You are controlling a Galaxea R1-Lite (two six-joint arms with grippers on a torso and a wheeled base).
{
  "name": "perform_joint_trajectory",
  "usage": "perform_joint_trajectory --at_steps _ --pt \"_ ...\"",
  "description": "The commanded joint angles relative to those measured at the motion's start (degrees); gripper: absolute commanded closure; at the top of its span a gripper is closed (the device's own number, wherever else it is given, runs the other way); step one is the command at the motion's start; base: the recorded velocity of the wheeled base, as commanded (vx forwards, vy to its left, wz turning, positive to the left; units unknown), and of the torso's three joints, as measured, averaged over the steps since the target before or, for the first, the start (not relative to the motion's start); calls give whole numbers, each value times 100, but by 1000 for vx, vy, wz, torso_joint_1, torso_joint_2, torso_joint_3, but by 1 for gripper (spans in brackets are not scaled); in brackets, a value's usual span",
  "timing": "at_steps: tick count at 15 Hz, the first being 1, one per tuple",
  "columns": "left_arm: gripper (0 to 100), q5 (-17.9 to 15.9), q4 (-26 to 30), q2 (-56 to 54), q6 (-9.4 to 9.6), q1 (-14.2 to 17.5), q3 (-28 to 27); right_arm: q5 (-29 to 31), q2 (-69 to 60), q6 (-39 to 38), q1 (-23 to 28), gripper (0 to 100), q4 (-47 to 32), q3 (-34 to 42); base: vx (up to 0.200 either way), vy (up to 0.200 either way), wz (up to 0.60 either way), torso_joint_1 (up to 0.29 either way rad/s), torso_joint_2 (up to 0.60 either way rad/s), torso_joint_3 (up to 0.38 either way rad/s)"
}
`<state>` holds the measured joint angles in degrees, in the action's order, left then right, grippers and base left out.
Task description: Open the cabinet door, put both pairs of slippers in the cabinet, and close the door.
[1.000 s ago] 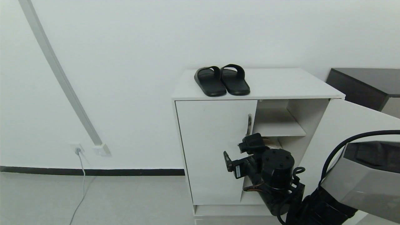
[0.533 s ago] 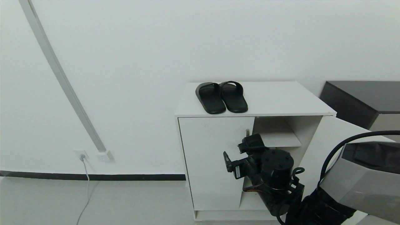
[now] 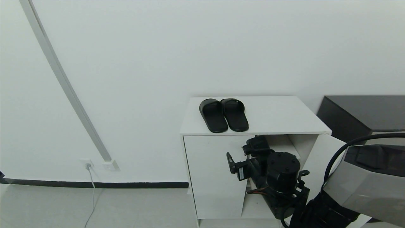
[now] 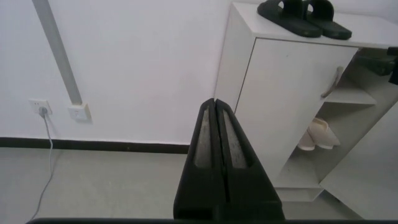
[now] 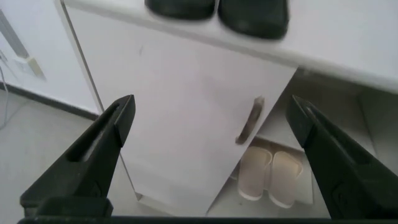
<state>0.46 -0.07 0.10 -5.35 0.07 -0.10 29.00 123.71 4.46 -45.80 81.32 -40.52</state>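
Note:
A pair of black slippers (image 3: 224, 114) lies on top of the white cabinet (image 3: 284, 115), side by side near its left end; they also show as black slippers (image 4: 305, 11) and black slippers (image 5: 217, 9). A beige pair (image 4: 317, 134) stands on a lower shelf inside, also seen as the beige pair (image 5: 270, 177). The cabinet's right door (image 3: 322, 164) is swung open and its left door (image 3: 215, 174) is shut, with a handle (image 5: 249, 121). My right gripper (image 5: 211, 149) is open in front of the cabinet, just below its top. My left gripper (image 4: 215, 104) is shut on nothing, out to the cabinet's left.
A dark piece of furniture (image 3: 360, 114) stands to the right of the cabinet. A grey duct (image 3: 63, 82) runs aslant down the wall to a socket with a cable (image 3: 89, 166). Bare floor lies to the cabinet's left.
The whole head view has shifted: the cabinet sits lower in the picture and more of its top shows, so the camera has risen. The right gripper now stands higher against the cabinet.

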Motion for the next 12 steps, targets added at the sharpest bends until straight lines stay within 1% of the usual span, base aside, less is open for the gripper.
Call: perform_joint_trajectory --at_steps 1,3,5,7,8,9,10,11,12 --pt "100 -2 -1 -1 17 1 1 -26 4 37 10 0 33 27 0 0 0 222 -471 -261" --pt "100 -2 -1 -1 17 1 1 -61 -5 213 18 0 252 18 0 0 0 190 -422 -239" --pt "100 -2 7 -1 17 1 1 -299 92 406 159 0 340 -26 0 0 0 59 -127 -71" --pt "100 -2 -1 -1 17 1 1 -466 92 433 221 0 41 -501 0 0 0 0 0 0" --pt "100 -2 -1 -1 17 1 1 -483 48 415 221 0 -512 -914 0 0 0 0 0 0" --pt "100 -2 -1 -1 17 1 1 -483 -31 354 221 0 -890 -1142 0 0 0 0 0 0" --pt "100 -2 -1 -1 17 1 1 -483 -233 11 221 0 -2068 -1793 0 0 0 0 0 0" --pt "100 -2 -1 -1 17 1 1 -466 -286 -165 203 0 -2507 -2074 0 0 0 0 0 0" --pt "100 -2 -1 -1 25 1 1 -299 -392 -596 185 0 -3501 -2759 0 0 0 0 0 0"
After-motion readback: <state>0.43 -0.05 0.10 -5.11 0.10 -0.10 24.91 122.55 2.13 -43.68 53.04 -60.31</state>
